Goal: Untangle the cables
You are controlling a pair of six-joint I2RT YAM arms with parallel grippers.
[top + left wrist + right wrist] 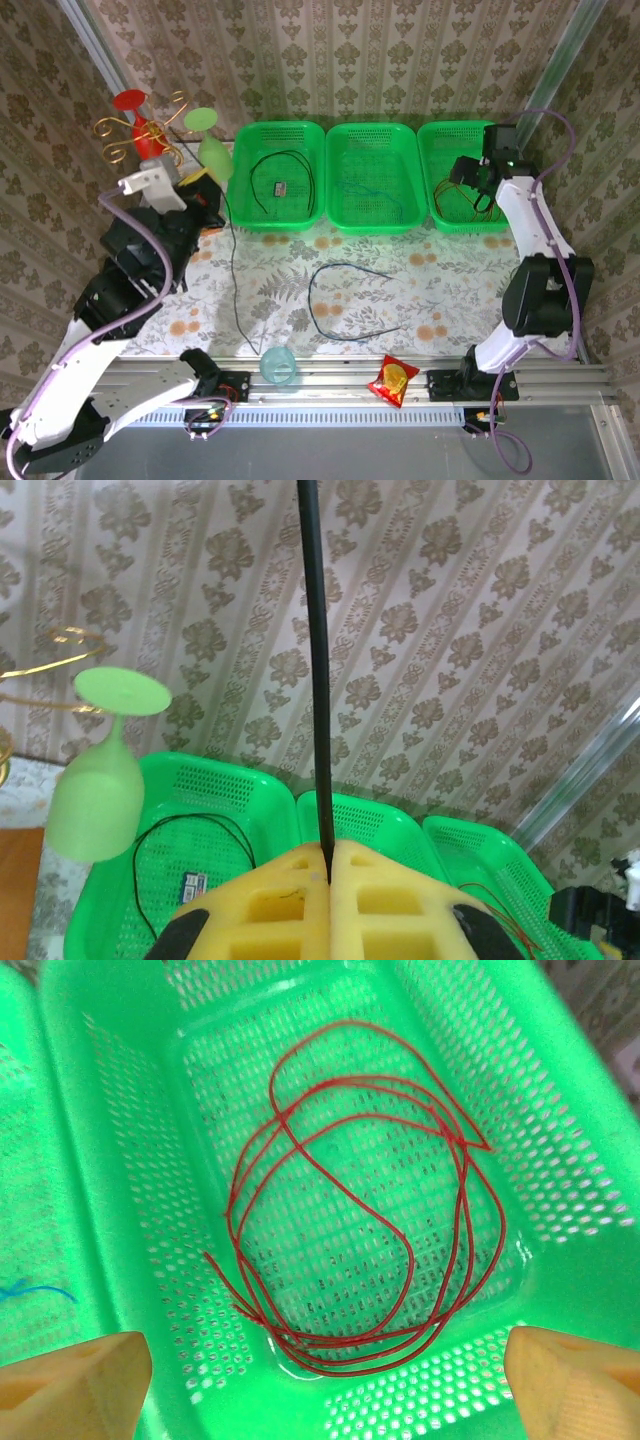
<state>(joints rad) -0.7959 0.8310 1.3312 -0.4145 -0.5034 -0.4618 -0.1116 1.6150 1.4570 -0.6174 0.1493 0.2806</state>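
Overhead: the left fingers (207, 181) are holding a black cable (234, 270) up, the right fingers (468, 176) hanging over the end basket (470, 228), a blue cable (350, 267) lying on open bench (450, 290). Left wrist: the fingers are pinching it tight. Right wrist: the fingers are gaping empty above the red cable (464, 1200) coiled inside the walls.

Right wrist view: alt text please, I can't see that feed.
A red cable lies in loose overlapping loops on the floor of a green perforated basket, seen from above. The right tool hangs open over it, its yellowish fingers at the bottom corners, holding nothing. A bit of blue cable shows in the next basket at the left edge.
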